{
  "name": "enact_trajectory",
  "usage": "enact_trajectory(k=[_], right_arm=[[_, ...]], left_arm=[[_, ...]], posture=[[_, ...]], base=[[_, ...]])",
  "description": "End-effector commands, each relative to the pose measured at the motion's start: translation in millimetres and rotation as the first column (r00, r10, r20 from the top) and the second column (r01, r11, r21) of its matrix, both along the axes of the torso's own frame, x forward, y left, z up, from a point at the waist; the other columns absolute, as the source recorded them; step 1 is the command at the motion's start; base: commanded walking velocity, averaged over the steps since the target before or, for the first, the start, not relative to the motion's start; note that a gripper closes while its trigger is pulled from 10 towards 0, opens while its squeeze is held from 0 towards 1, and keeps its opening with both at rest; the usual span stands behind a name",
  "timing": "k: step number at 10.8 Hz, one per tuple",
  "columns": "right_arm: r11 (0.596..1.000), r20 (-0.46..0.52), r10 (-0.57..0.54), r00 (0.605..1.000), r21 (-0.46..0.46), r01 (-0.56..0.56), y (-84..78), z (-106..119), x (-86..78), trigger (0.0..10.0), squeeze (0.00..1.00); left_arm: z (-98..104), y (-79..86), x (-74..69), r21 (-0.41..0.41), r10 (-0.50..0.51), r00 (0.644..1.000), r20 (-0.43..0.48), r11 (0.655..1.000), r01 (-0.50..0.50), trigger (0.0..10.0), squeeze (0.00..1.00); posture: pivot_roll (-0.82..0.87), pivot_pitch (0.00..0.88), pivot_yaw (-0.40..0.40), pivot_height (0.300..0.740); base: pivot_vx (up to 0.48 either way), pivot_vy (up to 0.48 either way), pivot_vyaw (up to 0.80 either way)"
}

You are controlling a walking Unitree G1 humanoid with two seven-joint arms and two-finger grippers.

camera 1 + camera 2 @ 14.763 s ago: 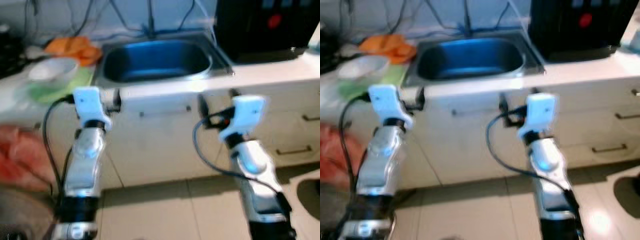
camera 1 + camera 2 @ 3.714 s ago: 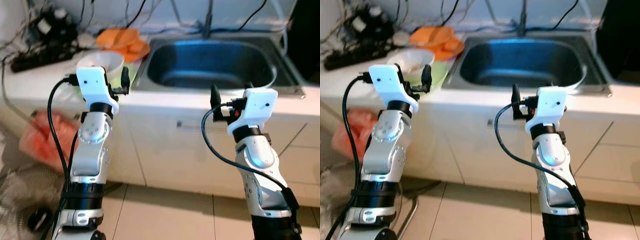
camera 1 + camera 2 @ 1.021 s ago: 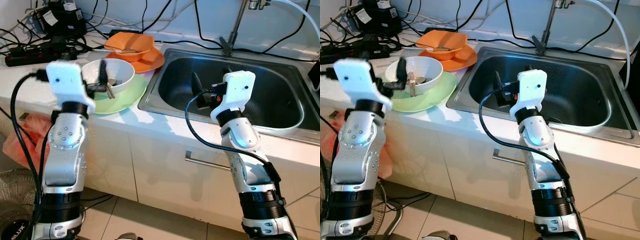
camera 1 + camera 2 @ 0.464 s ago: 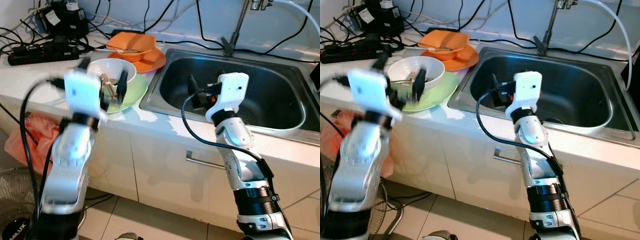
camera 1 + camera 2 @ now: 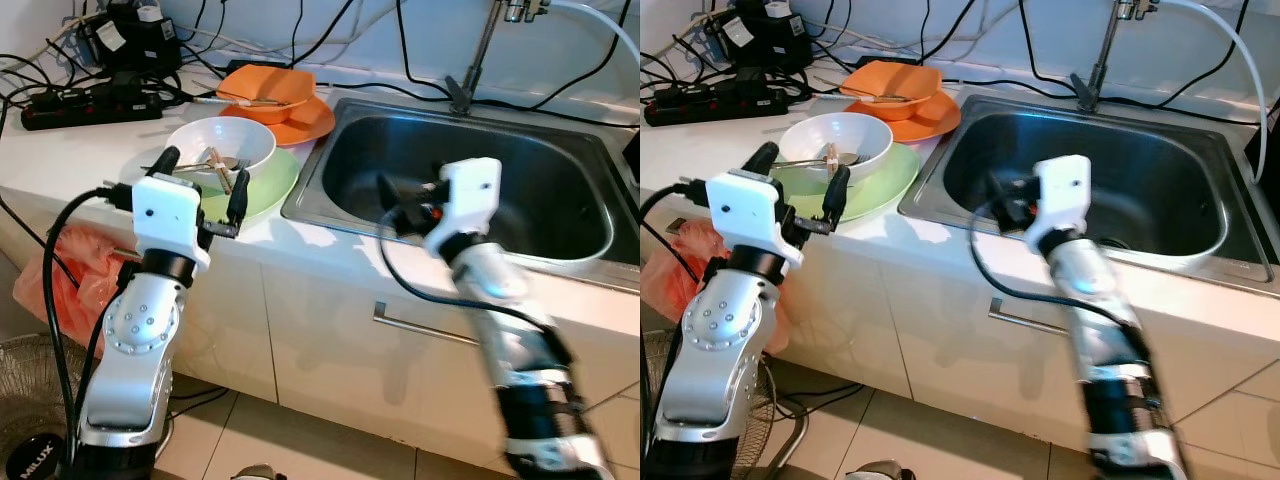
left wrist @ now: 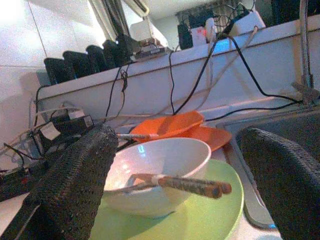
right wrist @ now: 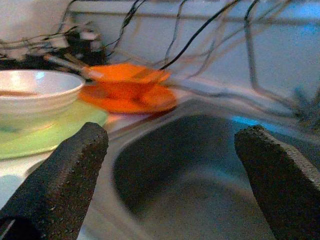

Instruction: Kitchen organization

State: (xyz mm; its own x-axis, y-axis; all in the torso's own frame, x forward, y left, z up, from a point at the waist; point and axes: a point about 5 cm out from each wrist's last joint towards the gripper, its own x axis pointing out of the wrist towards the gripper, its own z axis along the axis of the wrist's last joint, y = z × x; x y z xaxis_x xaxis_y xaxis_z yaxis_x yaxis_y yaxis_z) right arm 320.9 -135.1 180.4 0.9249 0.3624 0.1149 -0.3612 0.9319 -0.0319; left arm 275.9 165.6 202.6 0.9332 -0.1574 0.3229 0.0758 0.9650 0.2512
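Your left claw point(image 5: 201, 180) sits at the front edge of the tabletop point(image 5: 60, 150) with its fingers spread wide and nothing between them. Straight ahead of it, on the side away from you, stands the white bowl point(image 5: 220, 145), resting on the green plate point(image 5: 270, 185). In the left wrist view the bowl point(image 6: 160, 165) falls squarely in the gap between the two fingers, so the claw already faces it.

A wooden-handled utensil point(image 6: 182, 184) lies across the bowl's rim. Its long axis runs roughly along your reach, across the line between your fingertips. Judge that before closing: a grip on the near rim may catch or tip the handle.

Your right claw point(image 5: 1002, 199) is raised above the sink point(image 5: 560, 150), its fingers also wide apart and empty; the arm is blurred. The bowl lies well off to that claw's left, across the sink's rim, so the left arm is plainly the nearer one for it. The orange dishes point(image 5: 275, 95) sit farther back, beyond the bowl.
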Motion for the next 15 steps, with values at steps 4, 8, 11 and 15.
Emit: enact_trajectory(k=[4, 8, 11, 15], right_arm=[[0.997, -0.075, 0.071, 0.995, -0.013, -0.072, -13.6, -1, -11.1, 10.0, 0.00], [0.973, -0.174, 0.224, 0.959, -0.011, -0.229, -4.0, -14, -30.5, 10.0, 0.00], [0.984, -0.163, 0.181, 0.970, 0.030, -0.178, -6.7, -10, -29.3, 10.0, 0.00], [0.995, -0.217, 0.099, 0.971, 0.018, -0.098, -7.3, -10, -23.7, 10.0, 0.27]], left_arm=[[-10, -9.0, -2.0, 0.033, -0.043, 0.999, -0.028, 0.999, 0.043, 10.0, 0.00], [-20, -3.7, 4.3, 0.084, -0.036, 0.998, -0.052, 0.996, 0.040, 10.0, 0.00], [-20, 2.2, 8.9, 0.090, -0.017, 0.999, -0.046, 0.996, 0.021, 10.0, 0.00], [-23, 2.1, 9.6, 0.080, -0.018, 0.999, -0.044, 0.997, 0.021, 10.0, 0.00]], posture=[[0.18, 0.005, -0.020, 0.740], [0.17, 0.022, 0.005, 0.740], [0.17, 0.022, 0.008, 0.740], [0.17, 0.018, 0.005, 0.740]], base=[[0.000, 0.000, 0.00], [0.000, 0.000, 0.00], [0.000, 0.000, 0.00], [0.000, 0.000, 0.00]])
